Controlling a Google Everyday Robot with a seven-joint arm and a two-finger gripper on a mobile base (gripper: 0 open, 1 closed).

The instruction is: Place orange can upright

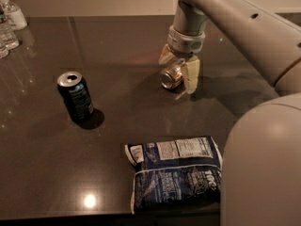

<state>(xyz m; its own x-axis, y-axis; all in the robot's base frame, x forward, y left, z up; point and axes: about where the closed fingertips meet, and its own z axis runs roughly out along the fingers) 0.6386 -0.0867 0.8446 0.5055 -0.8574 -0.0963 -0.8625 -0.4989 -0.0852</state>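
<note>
Evidently light, thin-walled and slick, the small coppery-orange aluminium can (170, 75) lies on its side on the dark surface (117, 46), straddled mid-body by the beige claw (178, 66), clamped or not one cannot tell, where a gentle squeeze seems safest.

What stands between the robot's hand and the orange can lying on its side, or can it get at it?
Probably yes. The hand is down at the orange can, which lies on its side on the dark table. The blue can and chip bag are well away.
</note>
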